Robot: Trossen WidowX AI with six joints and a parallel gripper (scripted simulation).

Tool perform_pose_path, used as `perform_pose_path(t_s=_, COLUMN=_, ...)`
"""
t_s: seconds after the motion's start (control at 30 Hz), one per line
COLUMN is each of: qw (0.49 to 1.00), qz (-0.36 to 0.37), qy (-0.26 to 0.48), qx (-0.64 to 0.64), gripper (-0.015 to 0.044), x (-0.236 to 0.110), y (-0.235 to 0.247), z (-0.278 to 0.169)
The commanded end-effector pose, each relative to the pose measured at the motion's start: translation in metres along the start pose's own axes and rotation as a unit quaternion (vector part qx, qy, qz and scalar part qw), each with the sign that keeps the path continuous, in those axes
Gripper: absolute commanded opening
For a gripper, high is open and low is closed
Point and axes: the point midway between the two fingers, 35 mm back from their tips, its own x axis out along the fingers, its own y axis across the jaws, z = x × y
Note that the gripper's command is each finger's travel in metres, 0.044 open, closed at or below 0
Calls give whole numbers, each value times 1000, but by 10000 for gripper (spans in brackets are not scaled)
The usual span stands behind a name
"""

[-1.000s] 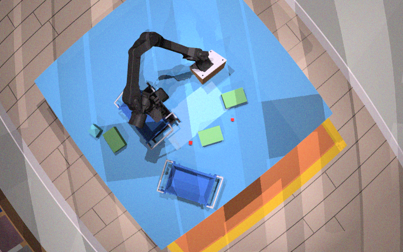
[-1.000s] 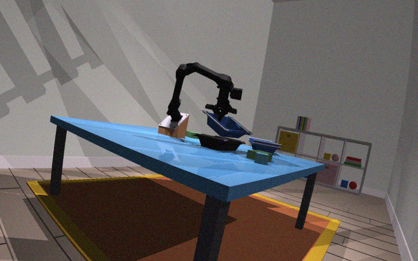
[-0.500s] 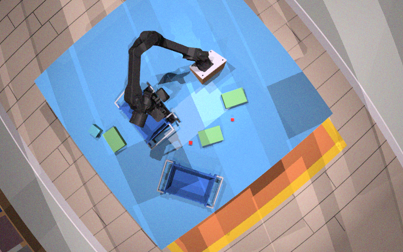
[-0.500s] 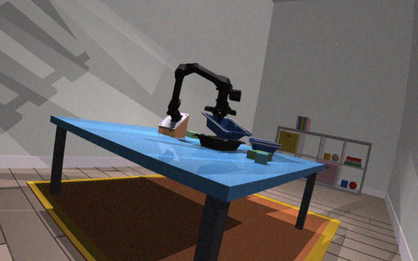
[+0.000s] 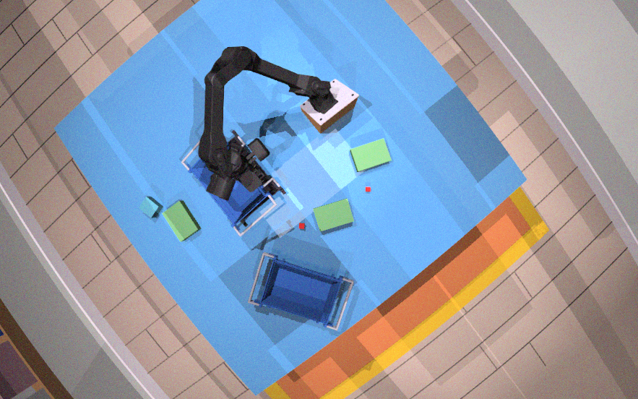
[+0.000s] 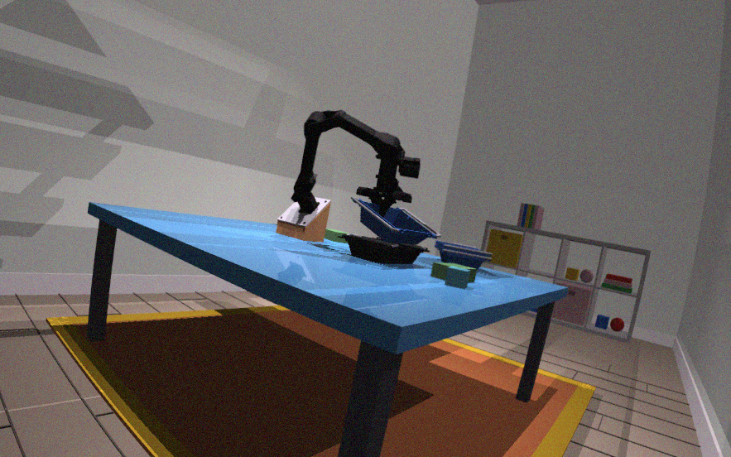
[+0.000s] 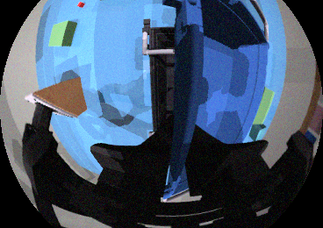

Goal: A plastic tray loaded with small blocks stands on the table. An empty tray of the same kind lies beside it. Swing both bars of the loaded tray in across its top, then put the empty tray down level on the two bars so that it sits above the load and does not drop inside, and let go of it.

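Note:
My gripper (image 5: 272, 186) (image 6: 383, 199) (image 7: 175, 117) is shut on the rim of a blue tray (image 5: 235, 204) (image 6: 396, 222) (image 7: 188, 121) and holds it tilted in the air above the table, one end much lower than the other. Its white wire bars (image 5: 188, 157) (image 5: 261, 219) hang at its two ends. The other blue tray (image 5: 306, 297) (image 6: 462, 252) stands on the table nearer the front edge, well apart from the held one. Its two wire bars (image 5: 256, 280) (image 5: 345, 303) lie out over its ends. It is empty.
Three flat green blocks (image 5: 371, 154) (image 5: 332, 215) (image 5: 180, 220), a teal cube (image 5: 149, 206) and two tiny red blocks (image 5: 302, 225) (image 5: 368, 189) lie on the blue table (image 5: 410, 163). The arm's wooden base (image 5: 331, 106) (image 6: 302, 222) stands at the back.

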Motion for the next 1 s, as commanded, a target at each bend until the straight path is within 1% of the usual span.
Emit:
perform_pose_path(t_s=0.0, qw=1000, qz=9, qy=1, qx=-4, gripper=0, x=4, y=5, z=0)
perform_pose_path(t_s=0.97, qw=1000, qz=9, qy=2, qx=-4, gripper=0, x=10, y=10, z=0)
